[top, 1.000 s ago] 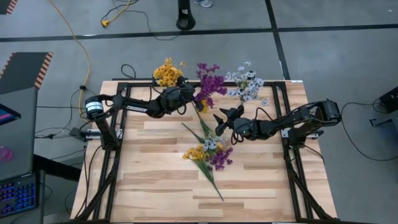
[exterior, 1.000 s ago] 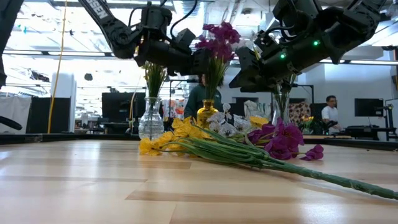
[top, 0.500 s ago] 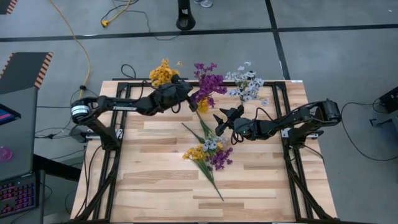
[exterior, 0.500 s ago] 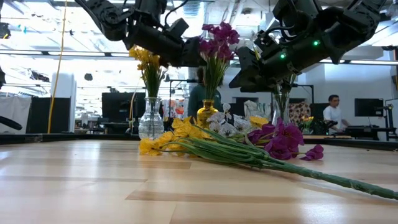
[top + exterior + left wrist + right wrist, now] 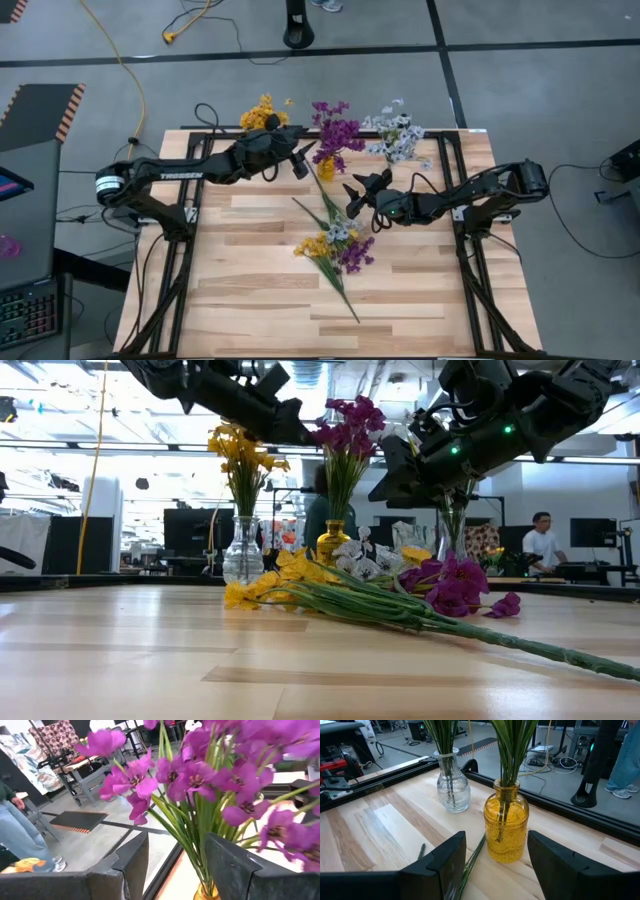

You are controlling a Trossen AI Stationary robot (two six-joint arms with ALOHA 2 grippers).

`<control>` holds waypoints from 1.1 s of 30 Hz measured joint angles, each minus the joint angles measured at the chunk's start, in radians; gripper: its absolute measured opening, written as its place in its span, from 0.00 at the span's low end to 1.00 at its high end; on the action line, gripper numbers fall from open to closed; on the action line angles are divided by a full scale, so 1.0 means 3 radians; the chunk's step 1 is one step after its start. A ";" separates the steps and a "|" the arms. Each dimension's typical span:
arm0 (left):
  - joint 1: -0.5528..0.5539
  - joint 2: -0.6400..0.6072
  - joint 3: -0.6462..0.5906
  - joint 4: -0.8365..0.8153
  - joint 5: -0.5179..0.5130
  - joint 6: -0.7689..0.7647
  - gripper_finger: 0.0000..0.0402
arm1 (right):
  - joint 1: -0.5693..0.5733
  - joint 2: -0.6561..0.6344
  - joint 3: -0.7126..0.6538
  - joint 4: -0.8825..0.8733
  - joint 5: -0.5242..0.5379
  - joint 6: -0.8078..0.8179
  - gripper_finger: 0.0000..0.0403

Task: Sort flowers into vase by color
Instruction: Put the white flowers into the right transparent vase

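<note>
Wooden desk [image 5: 260, 290] carries a loose heap of flowers [image 5: 335, 250] near its middle, yellow, purple and pale heads tangled, thin green stems trailing toward the near edge; they look light, limp and easily crushed at the blossoms, so the bare stem is probably the place to pinch. Just beyond, the right end effector [image 5: 358, 190] hovers spread and empty. Farther back, the left end effector [image 5: 304, 160] hangs released beside the purple bunch in the amber vase [image 5: 506, 822], with the clear vase [image 5: 449, 781] alongside.

Yellow, purple and white flowers [image 5: 335, 250] lie heaped mid-table; others stand upright in vases [image 5: 506, 827].
</note>
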 joint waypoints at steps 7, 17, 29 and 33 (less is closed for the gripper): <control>-0.0141 -0.0262 0.0000 -0.0306 0.0004 0.0229 0.45 | 0.0000 0.0000 -0.0001 -0.0004 0.0001 0.0001 0.60; -0.0444 -0.0402 0.0000 -0.0865 0.0218 0.0495 0.45 | 0.0051 0.0000 -0.0001 0.0003 -0.0001 0.0001 0.60; -0.0913 -0.0400 0.0000 -0.1615 0.0577 -0.0114 0.45 | 0.0363 0.0000 -0.0001 0.0005 -0.0003 0.0087 0.60; -0.1091 -0.0400 0.0000 -0.1755 0.0577 -0.0409 0.45 | 0.0524 0.0000 -0.0001 0.0005 -0.0006 0.0188 0.60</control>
